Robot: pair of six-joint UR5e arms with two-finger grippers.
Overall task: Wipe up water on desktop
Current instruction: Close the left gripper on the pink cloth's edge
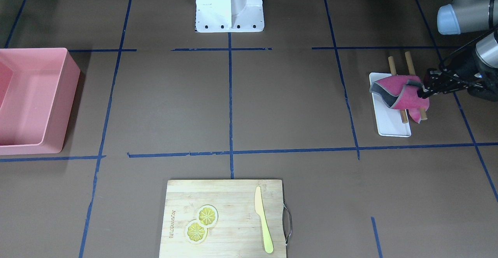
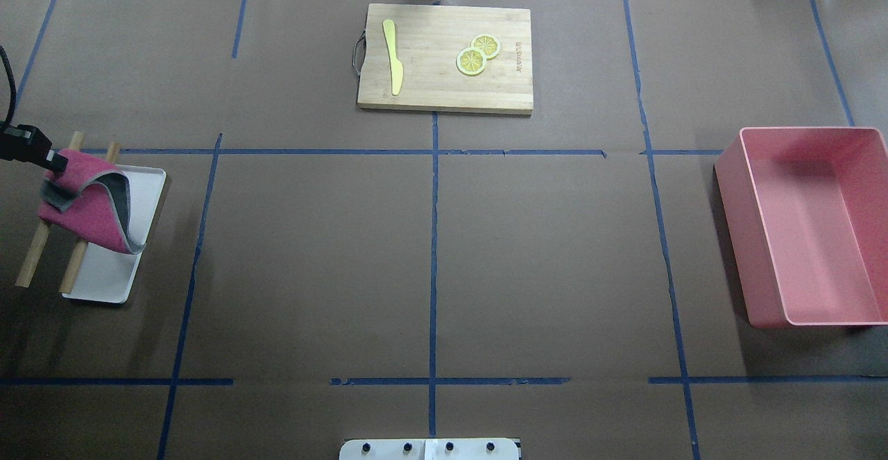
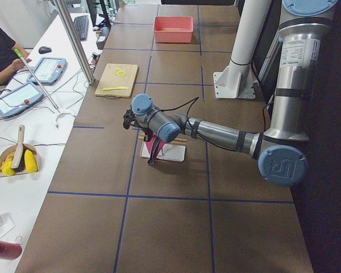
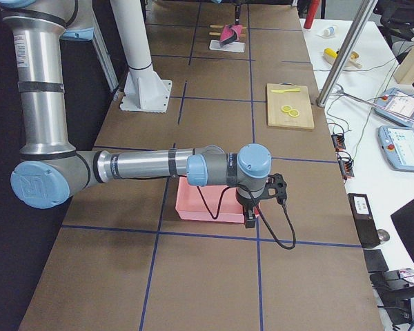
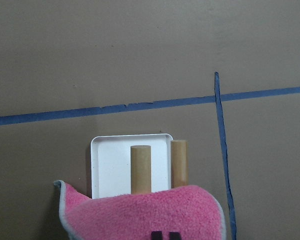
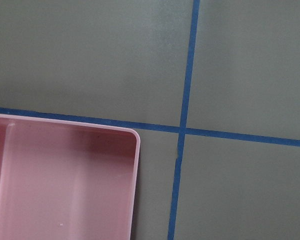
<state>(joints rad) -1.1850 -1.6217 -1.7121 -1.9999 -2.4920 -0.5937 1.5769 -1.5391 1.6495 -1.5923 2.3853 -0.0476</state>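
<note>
The desktop [image 2: 312, 252] is dark brown with blue tape lines; I see no water on it. My left gripper [image 1: 422, 88] is slightly open at a pink cloth with a grey edge [image 1: 400, 94], which hangs over two wooden rods above a white tray [image 1: 393, 127]. The cloth also shows at the far left of the overhead view [image 2: 87, 203] and at the bottom of the left wrist view [image 5: 145, 212]. My right gripper [image 4: 250, 219] shows only in the exterior right view, beside the pink bin; I cannot tell whether it is open or shut.
A wooden cutting board [image 2: 444, 92] with a yellow knife [image 2: 393, 54] and two lemon slices [image 2: 477, 54] lies at the far middle. A pink bin [image 2: 728, 224] stands on the robot's right. The robot's white base [image 1: 229, 5] is at the near middle.
</note>
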